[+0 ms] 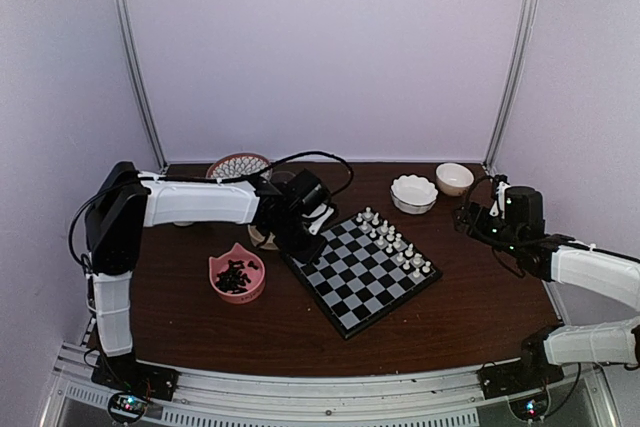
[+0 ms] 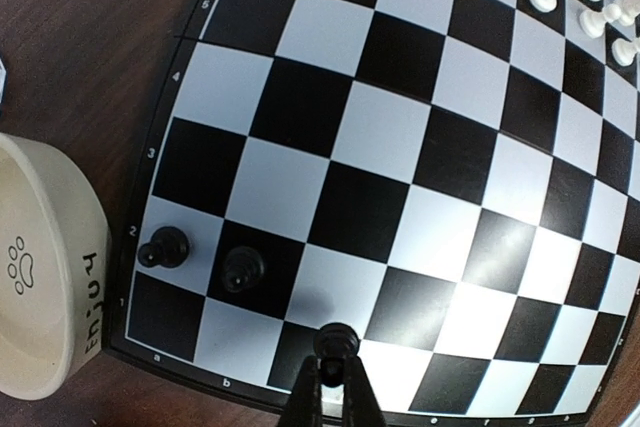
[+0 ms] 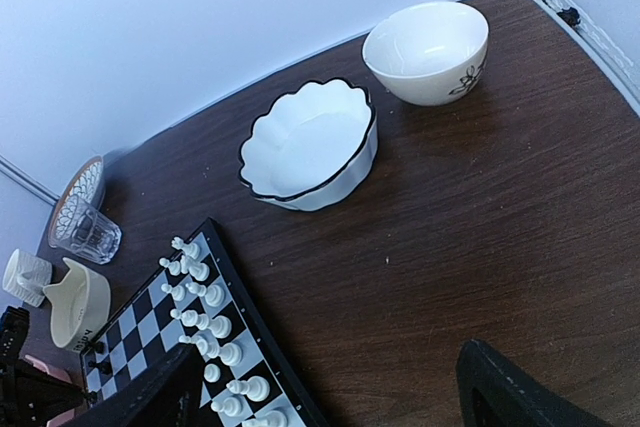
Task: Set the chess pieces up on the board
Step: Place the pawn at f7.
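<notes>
– Black plastic chessmen (image 1: 236,277), from above: where are they?
– Heaped in a pink cat-eared bowl (image 1: 216,269) on the dark brown wooden table (image 1: 200,332), just left of the black-and-grey checked chessboard (image 1: 365,282). The left gripper (image 1: 300,242) hangs over the board's left corner. The right gripper (image 1: 466,219) is well apart, off the board's right side. Pale lilac walls close the table in.
– And from the left wrist?
– Fingers (image 2: 308,397) pressed together on one black chessman (image 2: 335,337) over the board's near row; whether it touches the square I cannot tell. Two more black chessmen (image 2: 165,246) stand upright on the second row, to its left. A cream pet bowl with a paw print (image 2: 40,267) lies just beside that corner.
– The right wrist?
– Jaws wide apart and empty above the wood. Ahead sit a white scalloped bowl with a black rim (image 3: 310,142) and a cream flowered bowl (image 3: 428,47). Tiny white chessmen (image 3: 205,322) stand in two rows along the board's edge on this side, and a clear glass tumbler (image 3: 85,232) stands past the board.
</notes>
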